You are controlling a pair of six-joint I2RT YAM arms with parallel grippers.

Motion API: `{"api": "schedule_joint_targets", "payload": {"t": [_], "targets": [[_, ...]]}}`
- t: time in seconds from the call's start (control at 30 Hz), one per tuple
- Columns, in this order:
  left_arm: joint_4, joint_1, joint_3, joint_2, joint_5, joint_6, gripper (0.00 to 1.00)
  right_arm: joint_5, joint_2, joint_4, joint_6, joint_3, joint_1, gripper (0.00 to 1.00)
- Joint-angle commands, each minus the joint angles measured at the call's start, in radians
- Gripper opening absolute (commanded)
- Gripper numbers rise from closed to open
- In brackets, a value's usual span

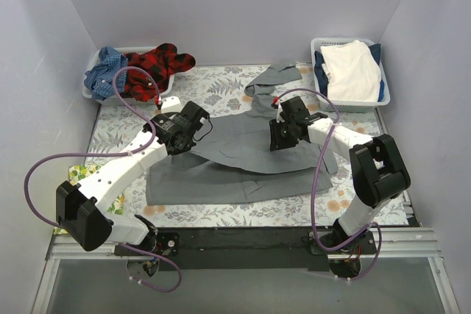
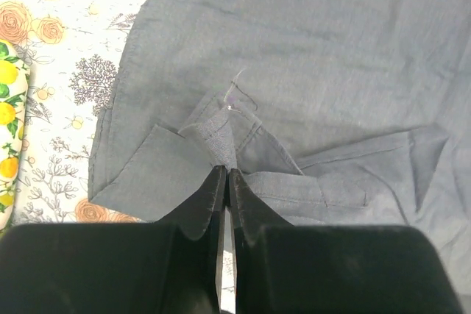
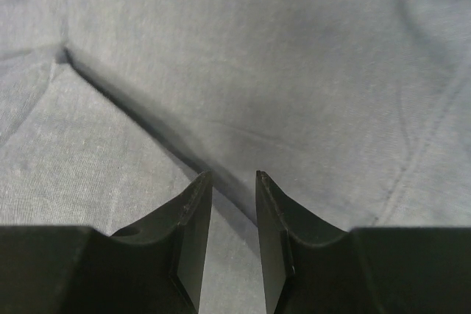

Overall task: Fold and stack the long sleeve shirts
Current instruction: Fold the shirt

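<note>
- Grey shirt [image 1: 243,159]: 1 large plain mid-grey long sleeve shirt, spread out and creased across the middle of the counter cover [image 1: 221,82]. 1 sleeve or collar end trails toward the far edge.
- Left hand [image 2: 224,176]: fingers pressed together on a small raised pleat of the grey shirt near its left edge, seam stitching showing at the pinch.
- Right hand [image 3: 234,178]: fingers parted by a narrow gap, low over the shirt's right half, with a raised fold edge of the grey cloth running diagonally between them. Contact with the cloth cannot be told.
- Red-black plaid shirt [image 1: 158,64]: crumpled, spilling out of the far-left basket [image 1: 90,93].
- Blue checked shirt [image 1: 103,75]: bunched in the same basket, touching the plaid one.
- Far-right basket [image 1: 384,98]: holds a folded white cloth [image 1: 352,71] lying on something dark blue.
- Lemon-print cloth [image 2: 9,108]: at the counter's left edge, just beside the grey shirt's near-left corner.
</note>
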Motion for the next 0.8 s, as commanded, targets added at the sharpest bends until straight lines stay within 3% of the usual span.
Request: {"api": "schedule_joint_targets", "payload": {"t": [0.0,0.27,0.47,0.63,0.77], "targets": [[0.02,-0.002,-0.044,-0.053,-0.069,-0.089,0.0,-0.094,-0.002,-0.011,-0.03,-0.011,-0.006,0.38],[0.038,-0.002,-0.133,-0.043,-0.053,-0.144,0.1,-0.019,0.007,-0.062,-0.033,-0.015,-0.006,0.37],[0.077,-0.004,-0.159,-0.023,-0.009,-0.149,0.24,-0.004,-0.065,-0.063,-0.036,-0.004,-0.006,0.37],[0.068,-0.004,-0.188,-0.016,0.019,-0.178,0.51,-0.093,-0.082,-0.086,-0.07,-0.008,-0.004,0.37],[0.014,-0.004,-0.179,-0.02,-0.012,-0.236,0.58,-0.139,-0.086,-0.094,-0.087,-0.028,0.003,0.36]]}}
